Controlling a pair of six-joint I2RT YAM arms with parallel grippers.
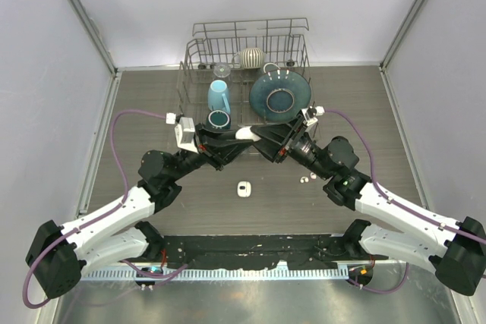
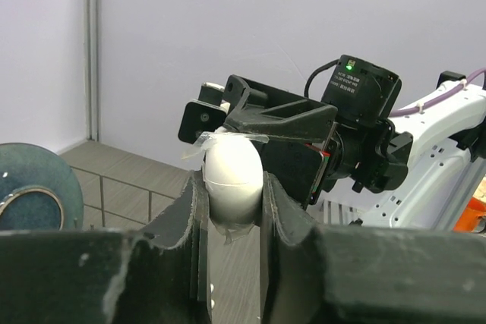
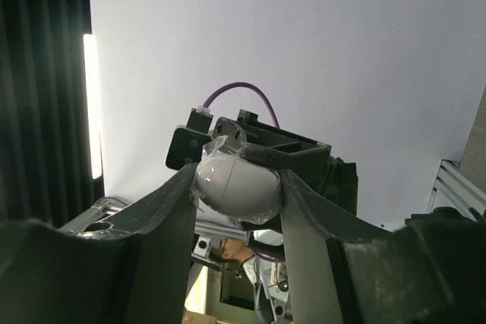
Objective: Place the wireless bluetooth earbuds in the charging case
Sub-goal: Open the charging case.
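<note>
The top camera looks down from above and behind the arms, taking in the whole table (image 1: 364, 96). Each wrist camera sits close behind its own fingers (image 2: 186, 218), looking along them. All views share the white case (image 1: 244, 133) between the fingers.

Surface (image 1: 152, 111): dark wood-grain planks.
Far edge: wire rack (image 1: 199, 66).
Centre: white case (image 1: 244, 189).
Right of case: two earbuds (image 1: 303, 180), close together.

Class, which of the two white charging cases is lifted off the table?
The case clamped between the left gripper and right gripper; the other case lies untouched on the table.
</note>
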